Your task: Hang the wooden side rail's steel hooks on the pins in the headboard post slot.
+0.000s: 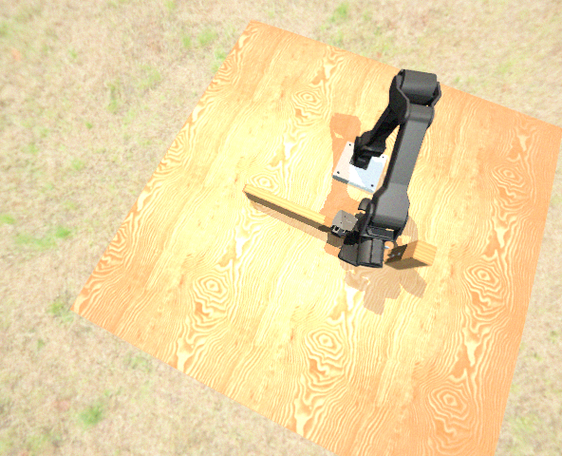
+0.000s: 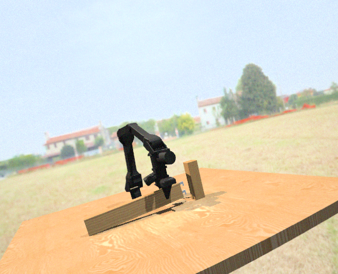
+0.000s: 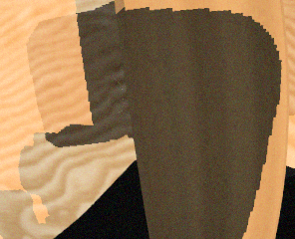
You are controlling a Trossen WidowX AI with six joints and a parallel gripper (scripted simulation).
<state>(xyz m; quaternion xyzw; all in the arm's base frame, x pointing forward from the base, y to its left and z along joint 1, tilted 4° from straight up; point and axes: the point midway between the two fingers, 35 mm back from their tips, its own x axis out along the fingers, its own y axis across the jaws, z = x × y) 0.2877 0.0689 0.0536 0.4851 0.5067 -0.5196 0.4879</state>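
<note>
The wooden side rail (image 1: pixel 286 204) (image 2: pixel 119 213) (image 3: pixel 202 90) slopes up toward the post, its far end low on the table and its hook end raised. My gripper (image 2: pixel 167 193) (image 3: pixel 184 164) is shut on the rail near its hook end. Two steel hooks, an upper one (image 2: pixel 181 183) and a lower one (image 2: pixel 184 192), stick out from that end. The headboard post (image 1: pixel 422 253) (image 2: pixel 196 180) stands upright just beyond them, and a small gap shows between hooks and post in the exterior view. The slot's inside and pins are not clear. The arm hides most of the hook end in the top view.
The arm's pale base plate (image 1: pixel 344 169) lies behind the rail in the top view. The upper arm passes over the table (image 1: pixel 271 304) (image 2: pixel 252 218) beside the post. The table's near edge shows in the exterior view. Shadows fall around the gripper and post.
</note>
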